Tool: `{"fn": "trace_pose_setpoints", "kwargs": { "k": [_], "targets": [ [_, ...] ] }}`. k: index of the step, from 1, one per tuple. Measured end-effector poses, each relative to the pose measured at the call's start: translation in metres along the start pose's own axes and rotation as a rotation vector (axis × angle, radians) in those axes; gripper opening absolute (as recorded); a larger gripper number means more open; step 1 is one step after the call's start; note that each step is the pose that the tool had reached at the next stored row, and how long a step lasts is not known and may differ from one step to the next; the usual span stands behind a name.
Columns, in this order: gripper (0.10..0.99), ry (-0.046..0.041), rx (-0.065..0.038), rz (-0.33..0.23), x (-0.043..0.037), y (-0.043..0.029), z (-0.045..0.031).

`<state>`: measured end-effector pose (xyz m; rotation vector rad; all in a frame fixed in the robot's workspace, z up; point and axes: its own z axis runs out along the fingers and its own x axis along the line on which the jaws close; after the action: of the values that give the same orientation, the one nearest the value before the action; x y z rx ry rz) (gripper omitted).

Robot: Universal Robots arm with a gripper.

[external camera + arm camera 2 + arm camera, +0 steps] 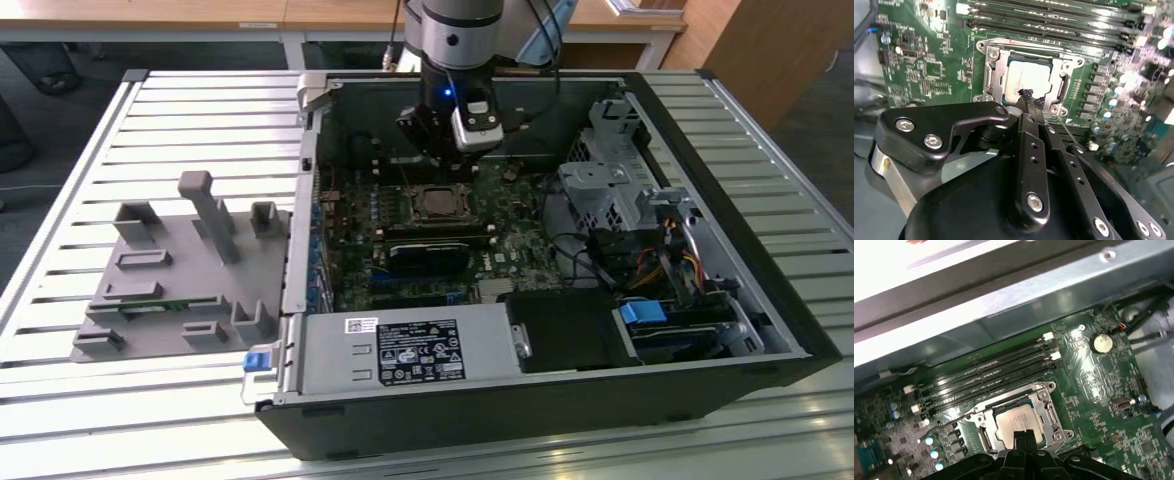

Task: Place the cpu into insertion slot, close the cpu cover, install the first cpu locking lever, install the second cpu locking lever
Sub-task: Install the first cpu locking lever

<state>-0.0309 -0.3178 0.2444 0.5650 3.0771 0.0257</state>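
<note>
- cpu [1026,77] sits in the insertion slot [985,436]; the cpu cover [993,75] looks flat around it.
- Jaws together, holding nothing, tips at the cover's near edge.
- Thin locking lever [1070,131] sticks out beside the slot and looks unlatched.
- Lever step, my call: push with closed tips, down then sideways under the hook, staying off the chip top.

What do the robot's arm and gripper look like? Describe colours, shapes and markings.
The arm is a silver-grey cylinder with a dark band and a small blue light. The gripper is matt black: linked bars, silver screws, slim hole-dotted fingers.
</note>
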Motion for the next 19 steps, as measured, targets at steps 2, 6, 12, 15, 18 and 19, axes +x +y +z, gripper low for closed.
{"fn": "trace_pose_setpoints", "kwargs": {
  "k": [2,6,12,15,18,19],
  "targets": [
    [0.106,0.0007,0.0,-0.038,0.0,0.0,0.0001],
    [0.106,0.002,-0.001,-0.109,0.0,0.0,0.0002],
    [0.106,0.0041,-0.002,-0.219,0.0,0.0,0.0005],
    [0.106,0.005,-0.003,-0.273,0.0,0.0,0.0006],
    [0.106,0.0061,-0.003,-0.328,0.0,0.0,0.0007],
    [0.106,0.0064,-0.003,-0.345,0.0,0.0,0.0007]
  ]
}}
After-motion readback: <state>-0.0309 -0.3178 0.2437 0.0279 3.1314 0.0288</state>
